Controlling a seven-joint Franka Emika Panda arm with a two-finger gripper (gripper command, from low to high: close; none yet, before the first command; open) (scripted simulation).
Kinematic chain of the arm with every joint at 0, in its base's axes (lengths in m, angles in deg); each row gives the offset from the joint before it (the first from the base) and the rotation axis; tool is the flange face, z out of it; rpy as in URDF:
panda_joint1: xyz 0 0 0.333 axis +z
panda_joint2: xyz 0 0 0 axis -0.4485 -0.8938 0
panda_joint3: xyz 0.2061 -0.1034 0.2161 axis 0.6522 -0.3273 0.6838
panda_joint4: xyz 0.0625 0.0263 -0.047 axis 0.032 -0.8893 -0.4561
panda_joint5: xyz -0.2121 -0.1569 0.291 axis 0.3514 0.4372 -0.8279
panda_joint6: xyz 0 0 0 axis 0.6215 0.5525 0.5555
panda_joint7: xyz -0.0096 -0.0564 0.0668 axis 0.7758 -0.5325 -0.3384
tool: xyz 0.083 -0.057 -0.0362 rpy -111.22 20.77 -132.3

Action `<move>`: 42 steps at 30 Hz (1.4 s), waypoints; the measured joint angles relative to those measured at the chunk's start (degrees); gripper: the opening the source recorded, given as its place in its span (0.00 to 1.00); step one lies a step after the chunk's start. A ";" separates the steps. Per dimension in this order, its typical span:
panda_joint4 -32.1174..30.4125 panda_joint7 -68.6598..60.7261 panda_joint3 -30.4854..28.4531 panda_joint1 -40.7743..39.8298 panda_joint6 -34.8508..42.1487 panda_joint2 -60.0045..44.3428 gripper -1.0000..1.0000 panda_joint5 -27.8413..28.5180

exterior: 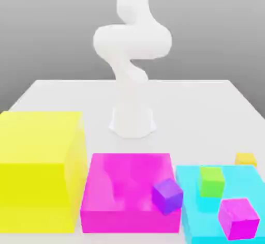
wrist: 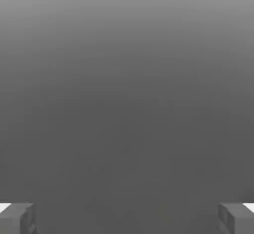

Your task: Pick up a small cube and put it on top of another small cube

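The small yellow-orange cube lies on the white table at the exterior view's right, just behind the cyan block. The small purple cube sits tilted at the near right corner of the large magenta block; whether it rests on the block or in front of it I cannot tell. In the hand view my gripper is open, with its two grey fingertips far apart and only plain grey background between them. The white arm rises from its base at the table's middle and leaves the frame at the top.
A huge yellow block stands at the exterior view's left, with the large magenta block beside it. At the right, a cyan block carries a small green cube and a small pink-magenta cube.
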 joint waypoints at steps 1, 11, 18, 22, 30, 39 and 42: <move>-0.46 -2.71 -0.42 1.67 -0.63 -1.18 0.50 -0.17; -4.68 -28.05 -3.97 16.68 -6.44 -12.20 0.50 -2.08; -7.60 -46.02 -5.52 26.19 -10.44 -19.89 0.50 -3.97; -9.26 -56.42 -5.78 31.06 -12.72 -24.31 0.50 -5.21; -12.60 -76.87 -4.74 39.33 -17.30 -33.11 0.50 -7.26; -16.40 -97.86 -1.18 46.74 -22.58 -42.75 0.50 -6.69; -17.70 -103.77 -0.12 48.67 -24.40 -45.87 0.50 -5.00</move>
